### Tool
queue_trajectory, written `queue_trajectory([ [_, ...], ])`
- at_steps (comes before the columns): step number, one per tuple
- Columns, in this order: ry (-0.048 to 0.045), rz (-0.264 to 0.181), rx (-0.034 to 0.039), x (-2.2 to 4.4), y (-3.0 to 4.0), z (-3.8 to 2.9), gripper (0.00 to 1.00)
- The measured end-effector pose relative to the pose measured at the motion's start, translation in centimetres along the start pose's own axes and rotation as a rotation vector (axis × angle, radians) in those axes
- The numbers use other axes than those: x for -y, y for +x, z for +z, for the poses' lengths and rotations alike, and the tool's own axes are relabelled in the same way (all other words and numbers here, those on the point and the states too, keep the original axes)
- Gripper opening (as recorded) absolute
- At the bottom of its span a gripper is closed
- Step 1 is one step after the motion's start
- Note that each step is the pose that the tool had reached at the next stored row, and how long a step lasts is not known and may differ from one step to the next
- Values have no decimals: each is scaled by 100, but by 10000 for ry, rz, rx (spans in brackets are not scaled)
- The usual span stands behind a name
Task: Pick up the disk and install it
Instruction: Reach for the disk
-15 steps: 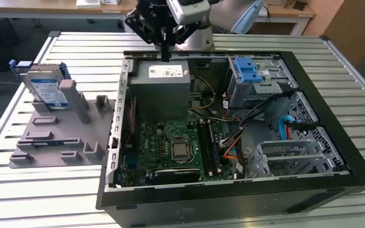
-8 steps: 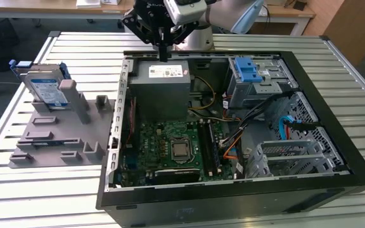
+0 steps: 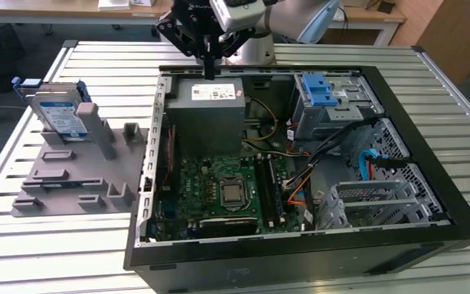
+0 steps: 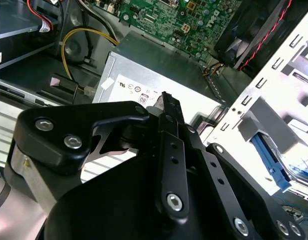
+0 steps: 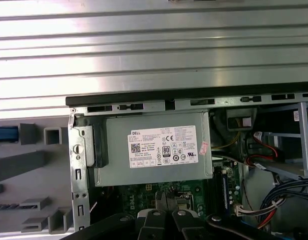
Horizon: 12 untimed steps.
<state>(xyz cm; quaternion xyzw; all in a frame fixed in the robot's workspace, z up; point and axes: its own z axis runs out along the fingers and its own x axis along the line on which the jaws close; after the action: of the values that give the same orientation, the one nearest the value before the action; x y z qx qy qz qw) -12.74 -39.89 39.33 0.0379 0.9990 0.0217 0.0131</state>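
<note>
At the exterior view's left, the disk (image 3: pixel 62 116), a flat silver hard drive w/ white-and-blue label in a blue plastic carrier bracket, stands on edge in a slot of the grey plastic fixture block (image 3: pixel 63 184) on the slatted metal counter (image 3: pixel 55 257), well apart from the arm and not yet picked. Risks, as I judge them: it stands tall and thin, so an off-centre or skewed pinch could tip it, jam it in the slot or drag the fixture block along. A grip on the bracket alone might flex and slip. Further right, the open black computer case (image 3: pixel 300 254) has a raised rim, so a low carry could knock the disk on it. At the case's right side, the grey metal drive cage w/ blue latch (image 3: pixel 320 92) sits near loose black and blue cables (image 3: pixel 371 160), which could snag or get trapped, esp. if the disk goes in tilted. Re the black two-fingered hand (image 3: pixel 210 68): it hangs point-down just above the grey power supply box w/ white sticker (image 3: pixel 210 101), near the case's far rim. Its fingers (image 4: pixel 166 102) look pressed together, empty, touching nothing as far as I can tell.
</note>
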Motion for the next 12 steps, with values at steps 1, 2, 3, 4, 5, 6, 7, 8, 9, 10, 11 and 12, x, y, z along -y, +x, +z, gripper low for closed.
queue_trajectory([
  [1,-1,2,0,0,4,0,11],
  [2,0,1,0,1,10,0,11],
  [3,0,0,0,1,17,0,11],
  [4,0,-1,0,0,25,0,11],
  [5,1,-1,0,-2,35,-1,11],
  [6,0,0,0,-6,48,-1,11],
  [7,1,1,-1,-12,62,-1,11],
  [8,1,1,0,-20,80,-1,11],
  [9,1,0,-1,-23,106,-2,11],
  [10,0,-1,0,-23,141,-2,11],
  [11,0,-2,0,-23,177,-2,11],
  [12,0,0,0,-25,220,-2,11],
])
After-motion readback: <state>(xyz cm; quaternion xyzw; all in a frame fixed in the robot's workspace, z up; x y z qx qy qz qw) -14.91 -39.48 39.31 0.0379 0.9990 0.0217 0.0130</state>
